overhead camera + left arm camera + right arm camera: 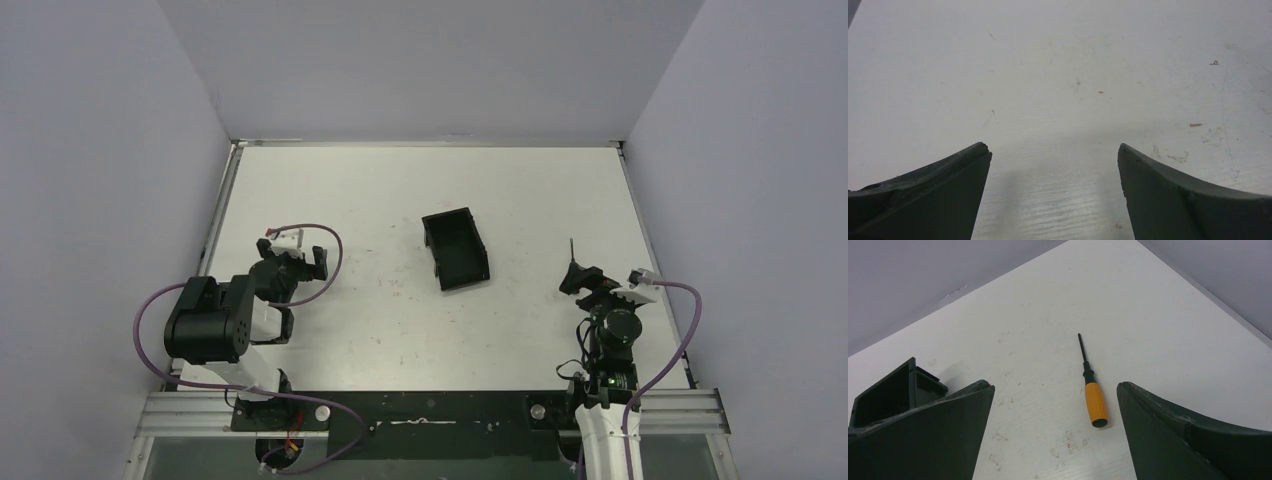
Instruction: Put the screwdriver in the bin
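Note:
The screwdriver has an orange handle and a thin dark shaft and lies flat on the white table. It sits just ahead of my right gripper, close to the inner side of the right finger, shaft pointing away. That gripper is open and empty. In the top view only the shaft shows beyond the right gripper. The black bin stands mid-table, open side up and empty; its corner shows in the right wrist view. My left gripper is open and empty over bare table.
Grey walls close the table at the back and both sides. The table's right edge runs near the right gripper. Small stains mark the surface.

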